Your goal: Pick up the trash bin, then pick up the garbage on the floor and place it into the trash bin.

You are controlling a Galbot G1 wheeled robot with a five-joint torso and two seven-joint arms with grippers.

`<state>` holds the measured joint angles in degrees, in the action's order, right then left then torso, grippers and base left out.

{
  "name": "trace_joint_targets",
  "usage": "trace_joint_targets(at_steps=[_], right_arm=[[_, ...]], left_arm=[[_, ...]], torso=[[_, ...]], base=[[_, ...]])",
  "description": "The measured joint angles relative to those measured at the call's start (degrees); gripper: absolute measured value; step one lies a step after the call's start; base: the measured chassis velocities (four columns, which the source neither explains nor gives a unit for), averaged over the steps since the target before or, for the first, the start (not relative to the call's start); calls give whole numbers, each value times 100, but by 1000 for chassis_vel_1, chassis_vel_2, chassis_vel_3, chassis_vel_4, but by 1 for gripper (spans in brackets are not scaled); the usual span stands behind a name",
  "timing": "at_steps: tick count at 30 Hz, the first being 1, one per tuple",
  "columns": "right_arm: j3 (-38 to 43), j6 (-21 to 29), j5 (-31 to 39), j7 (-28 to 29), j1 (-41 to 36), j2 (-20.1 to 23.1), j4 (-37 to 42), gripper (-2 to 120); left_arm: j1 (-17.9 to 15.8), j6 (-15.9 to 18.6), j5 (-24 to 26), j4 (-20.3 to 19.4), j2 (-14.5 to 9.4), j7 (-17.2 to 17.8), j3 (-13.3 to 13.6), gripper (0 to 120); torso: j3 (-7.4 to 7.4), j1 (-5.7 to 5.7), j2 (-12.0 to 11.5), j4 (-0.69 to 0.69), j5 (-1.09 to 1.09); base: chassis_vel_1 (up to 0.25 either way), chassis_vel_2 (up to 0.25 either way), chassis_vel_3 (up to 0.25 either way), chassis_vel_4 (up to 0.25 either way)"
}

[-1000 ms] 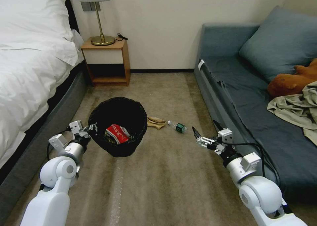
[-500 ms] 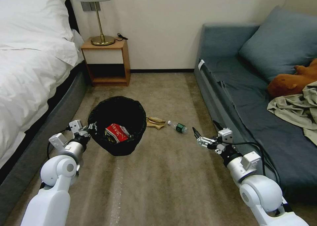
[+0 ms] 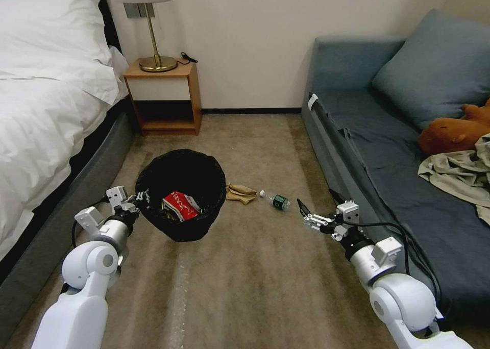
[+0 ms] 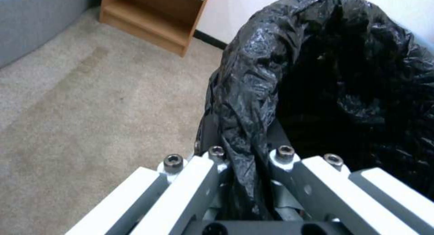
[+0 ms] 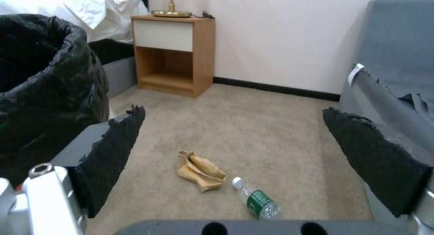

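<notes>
currently left gripper pinches trash bin rim; right gripper spread, bottle ahead, cap pointing away toward paper bag.

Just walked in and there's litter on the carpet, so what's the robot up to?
It is tidying up. The left gripper is clamped on the rim of the trash bin, which already holds a red wrapper. The right gripper hangs open above the carpet, near the plastic bottle. The bottle and a crumpled paper bag lie on the floor between bin and sofa.
</notes>
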<state>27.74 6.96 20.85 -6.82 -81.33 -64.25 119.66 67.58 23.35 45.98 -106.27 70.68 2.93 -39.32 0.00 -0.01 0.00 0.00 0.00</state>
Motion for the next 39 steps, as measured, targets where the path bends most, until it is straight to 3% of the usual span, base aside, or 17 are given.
trace_joint_targets(at_steps=[18, 39], right_arm=[[-46, 9, -10, -26, 31, 83, -75, 100], [-226, -102, -39, -121, 108, 42, -293, 100]], left_arm=[[-33, -11, 44, 30, -27, -7, -25, 3], [-113, -12, 48, 136, -21, 9, -6, 3]], torso=[[0, 0, 0, 0, 0], [1, 2, 0, -1, -1]], base=[[-28, 32, 31, -31], [-208, 209, 209, -215]])
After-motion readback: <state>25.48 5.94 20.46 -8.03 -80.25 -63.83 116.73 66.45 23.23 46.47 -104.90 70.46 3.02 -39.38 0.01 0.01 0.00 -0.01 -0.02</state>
